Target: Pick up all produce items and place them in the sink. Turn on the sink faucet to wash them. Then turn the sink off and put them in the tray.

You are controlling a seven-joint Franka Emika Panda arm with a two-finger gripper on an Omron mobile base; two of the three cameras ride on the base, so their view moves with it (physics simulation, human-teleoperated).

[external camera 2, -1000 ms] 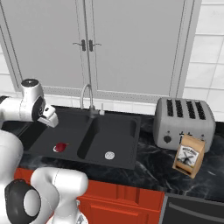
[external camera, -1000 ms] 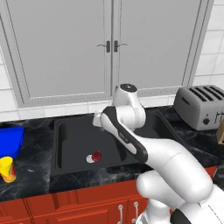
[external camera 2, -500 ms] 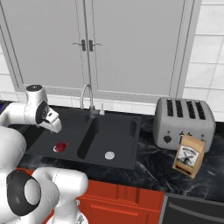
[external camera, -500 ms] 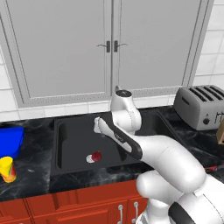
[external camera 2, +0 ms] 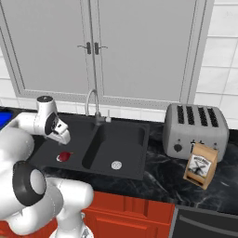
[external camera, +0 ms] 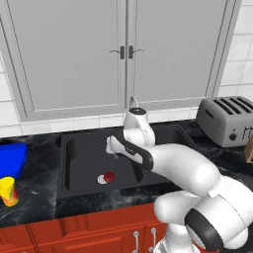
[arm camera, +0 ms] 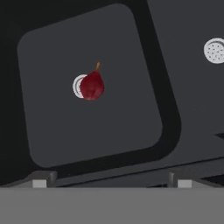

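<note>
One red fruit (arm camera: 92, 85) lies in the sink (external camera: 79, 163), half covering one of its two drains (arm camera: 215, 50) at upper left of the hand view. The gripper (arm camera: 109, 180) hangs spread wide above it, fingertips barely showing. The blue tray (external camera: 11, 157) is cut off at the left edge.

toaster (external camera 2: 197, 129) right on counter | coffee bag (external camera 2: 201, 166) before it | yellow cup (external camera: 8, 190) left

below jaws: open basin floor of sink (arm camera: 87, 144), bare except red fruit (arm camera: 92, 85) lying on the drain
right of jaws: central divider (external camera 2: 92, 145), low ridge
behind jaws: faucet (external camera 2: 91, 105) arching at back rim
jaws: spread wide, nothing between
</note>
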